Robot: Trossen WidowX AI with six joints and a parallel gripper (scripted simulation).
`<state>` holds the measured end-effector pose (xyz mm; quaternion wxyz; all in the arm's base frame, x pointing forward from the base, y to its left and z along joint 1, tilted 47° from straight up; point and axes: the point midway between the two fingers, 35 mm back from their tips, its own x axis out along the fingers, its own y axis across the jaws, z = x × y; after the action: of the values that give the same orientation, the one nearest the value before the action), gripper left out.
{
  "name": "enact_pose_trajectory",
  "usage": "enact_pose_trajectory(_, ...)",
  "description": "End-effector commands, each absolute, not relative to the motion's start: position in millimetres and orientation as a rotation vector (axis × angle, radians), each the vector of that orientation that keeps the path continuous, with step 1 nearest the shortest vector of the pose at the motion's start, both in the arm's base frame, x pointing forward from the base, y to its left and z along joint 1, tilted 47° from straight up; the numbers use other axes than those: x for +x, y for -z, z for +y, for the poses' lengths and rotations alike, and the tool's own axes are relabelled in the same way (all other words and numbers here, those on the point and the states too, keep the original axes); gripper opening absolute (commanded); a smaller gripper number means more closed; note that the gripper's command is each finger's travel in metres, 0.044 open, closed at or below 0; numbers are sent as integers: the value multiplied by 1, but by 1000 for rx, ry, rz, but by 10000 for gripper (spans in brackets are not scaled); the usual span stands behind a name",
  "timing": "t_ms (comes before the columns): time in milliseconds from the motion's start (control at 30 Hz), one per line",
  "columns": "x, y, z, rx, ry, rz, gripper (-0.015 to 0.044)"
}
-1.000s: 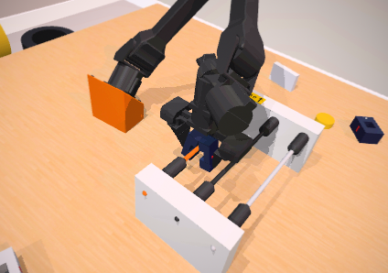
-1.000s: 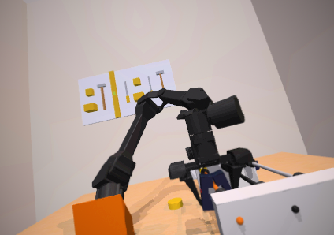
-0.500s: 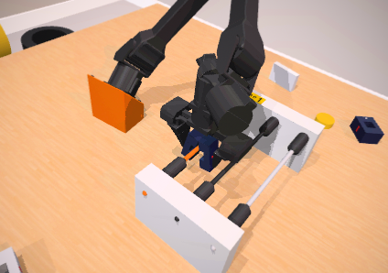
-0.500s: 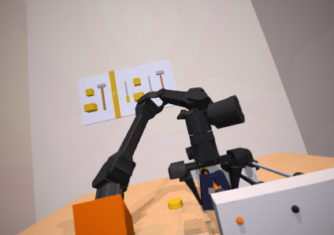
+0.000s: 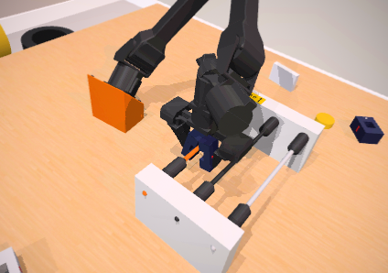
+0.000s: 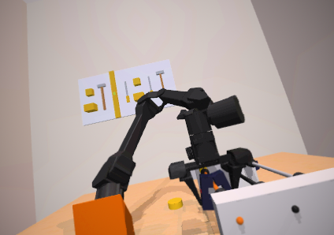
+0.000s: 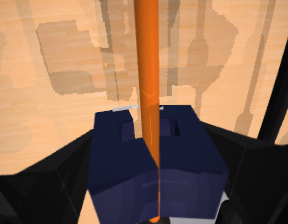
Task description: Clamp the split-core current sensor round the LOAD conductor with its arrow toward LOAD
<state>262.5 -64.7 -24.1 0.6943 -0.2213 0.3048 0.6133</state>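
Now our hand (image 5: 198, 148) (image 6: 216, 183) (image 7: 145, 129) grips blue sensor (image 5: 209, 152) (image 6: 208, 191) (image 7: 127, 170) by both outer sides, sensor around orange rod (image 5: 192, 153) (image 7: 148, 60), six o'clock of frame in wrist view. Looks light, stiff, maybe springy; we squeeze sides evenly.

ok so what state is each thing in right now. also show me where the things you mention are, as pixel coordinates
black jaws (image 5: 201, 135) (image 6: 214, 189): shut on the sensor
dark blue split-core sensor (image 5: 210, 152) (image 6: 207, 193) (image 7: 127, 165): astride the orange rod, latch unclear
orange rod (image 5: 191, 154) (image 7: 149, 55): between the sensor's halves
dark blue block (image 5: 368, 135): on the table, ungripped
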Motion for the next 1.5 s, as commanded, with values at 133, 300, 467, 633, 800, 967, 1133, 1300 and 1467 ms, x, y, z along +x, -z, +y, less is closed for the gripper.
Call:
enact_pose_trajectory(133,262,24,-65,-495,-1370,680,0)
enact_pose_trajectory(300,262,24,-65,-495,-1370,680,0)
enact_pose_trajectory(467,262,24,-65,-495,-1370,680,0)
enact_pose_trajectory(633,262,24,-65,-495,-1370,680,0)
enact_pose_trajectory(800,262,24,-65,-495,-1370,680,0)
enact_pose_trajectory(967,262,24,-65,-495,-1370,680,0)
enact_pose_trajectory(1133,262,24,-65,-494,-1369,681,0)
enact_pose_trajectory(1300,262,21,-68,-491,-1373,682,0)
enact_pose_trajectory(1467,262,15,-74,-487,-1380,684,0)
